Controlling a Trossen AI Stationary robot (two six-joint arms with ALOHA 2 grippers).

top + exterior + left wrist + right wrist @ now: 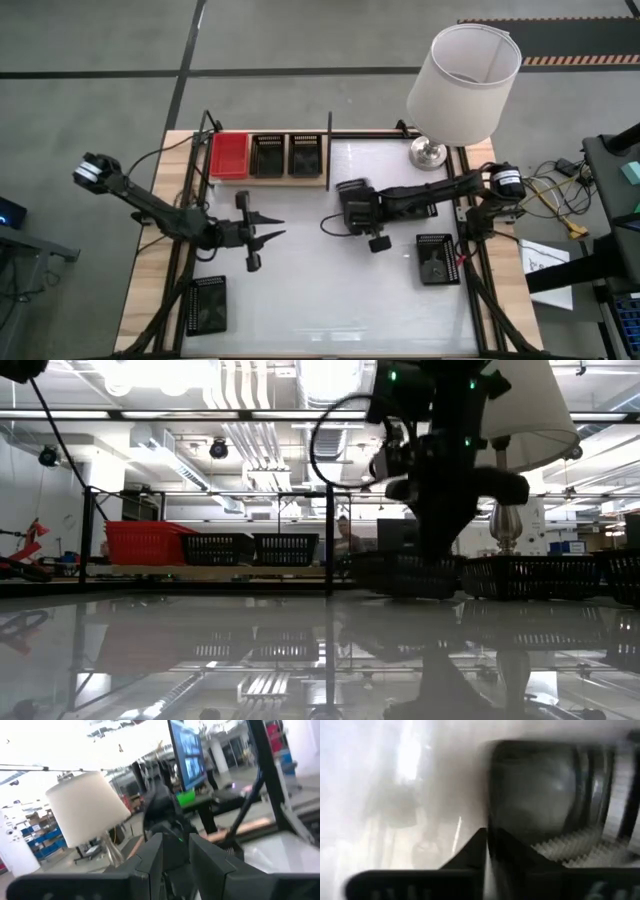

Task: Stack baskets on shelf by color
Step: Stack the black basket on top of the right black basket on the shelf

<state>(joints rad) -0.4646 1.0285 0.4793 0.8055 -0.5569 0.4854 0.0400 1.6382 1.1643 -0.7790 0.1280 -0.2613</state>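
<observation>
A grey concrete floor [300, 40] with dark seams surrounds the glossy white tabletop [330, 290]. A white drum-shaded lamp on a chrome base [463, 85] stands at its corner, under bright ceiling strip lights [150, 375].

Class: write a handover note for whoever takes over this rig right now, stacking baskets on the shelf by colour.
Left gripper: open, empty, over the table's left half.
Right gripper: appears shut on the rim of a mid-table black basket.
Done: the shelf holds a red basket and two black shelf baskets, side by side.
Left: shelve the gripped basket, then the two right loose baskets and the left loose basket.
</observation>
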